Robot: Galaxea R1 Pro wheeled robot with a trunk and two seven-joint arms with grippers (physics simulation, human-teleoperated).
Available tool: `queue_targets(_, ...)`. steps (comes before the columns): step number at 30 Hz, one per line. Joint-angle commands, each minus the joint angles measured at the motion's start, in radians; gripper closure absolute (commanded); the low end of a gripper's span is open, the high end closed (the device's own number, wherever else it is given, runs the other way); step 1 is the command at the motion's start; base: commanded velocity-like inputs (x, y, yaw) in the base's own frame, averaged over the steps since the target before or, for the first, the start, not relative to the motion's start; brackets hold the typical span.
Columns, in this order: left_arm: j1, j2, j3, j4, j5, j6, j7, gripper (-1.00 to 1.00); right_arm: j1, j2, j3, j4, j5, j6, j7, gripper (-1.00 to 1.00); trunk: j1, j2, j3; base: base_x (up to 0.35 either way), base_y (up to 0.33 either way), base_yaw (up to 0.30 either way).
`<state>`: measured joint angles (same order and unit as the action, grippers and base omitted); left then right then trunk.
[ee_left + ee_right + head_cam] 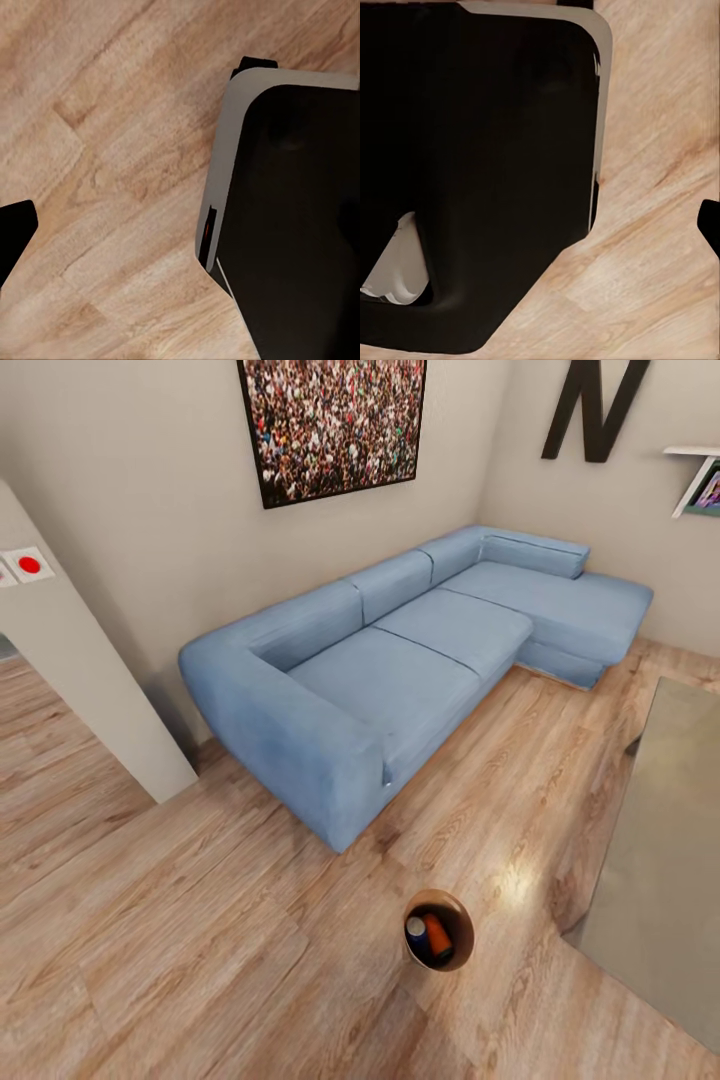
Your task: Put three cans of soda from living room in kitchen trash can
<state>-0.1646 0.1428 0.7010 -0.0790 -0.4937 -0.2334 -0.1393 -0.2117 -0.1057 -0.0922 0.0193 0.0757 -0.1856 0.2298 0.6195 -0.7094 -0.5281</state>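
Two soda cans, one dark blue (pixel 416 937) and one orange (pixel 438 937), lie inside the small round trash can (pixel 462 950), which stands on the pale wood floor (pixel 200 940) of the living room, a short way out from the near arm of the big blue sofa (pixel 400 670). A third can cannot be made out inside the bin. A grey-beige coffee table (pixel 665 860) sits on the bin's far side from the sofa arm; a crowd photo (pixel 335 422) and a black letter N (pixel 595 405) hang on the walls behind the sofa.

From each wrist camera I see floorboards and the robot's dark base (pixel 292 225), with a black tip at the picture's edge that may be a finger; whether either arm's jaws are spread or closed I cannot tell. Neither pair is near the bin.

Judging by this, the sensible step is to check for the third can, then grip the bin by its rim, keep it upright, and carry it steadily away from the sofa towards the kitchen.
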Motion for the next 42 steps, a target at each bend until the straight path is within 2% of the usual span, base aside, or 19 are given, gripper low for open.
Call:
queue_targets(1,0.000,0.000,0.000,0.000,0.001,-0.006,0.001,-1.00,0.000,0.001,0.000,-0.004,0.000,-0.002,-0.011,-1.00,0.000,0.000,0.000,0.000,0.000,0.000)
queue_targets(6,0.000,-0.001,0.000,-0.001,0.003,-0.022,0.002,-1.00,0.000,0.004,-0.004,-0.013,-0.003,-0.008,-0.096,-1.00,0.000,0.000,0.000,0.000,0.000,0.000)
queue_targets(7,0.000,-0.001,0.001,-0.001,0.004,-0.025,0.002,-1.00,0.000,0.005,-0.004,-0.016,-0.005,-0.010,-0.132,-1.00,0.000,0.000,0.000,0.000,0.000,0.000)
queue_targets(12,0.000,-0.006,0.001,-0.001,0.004,-0.029,0.002,-1.00,0.000,0.006,-0.003,-0.013,-0.005,-0.013,-0.193,-1.00,0.000,0.000,0.000,0.000,0.000,0.000)
queue_targets(21,0.006,-0.025,0.002,0.002,0.003,-0.027,0.002,-1.00,0.000,0.005,0.001,0.000,0.000,-0.013,-0.205,-1.00,0.000,0.000,0.000,0.000,0.000,0.000)
queue_targets(42,0.008,-0.027,0.002,0.002,0.003,-0.026,0.002,-1.00,0.000,0.006,0.002,0.019,-0.002,-0.012,-0.205,-1.00,0.000,0.000,0.000,0.000,0.000,0.000)
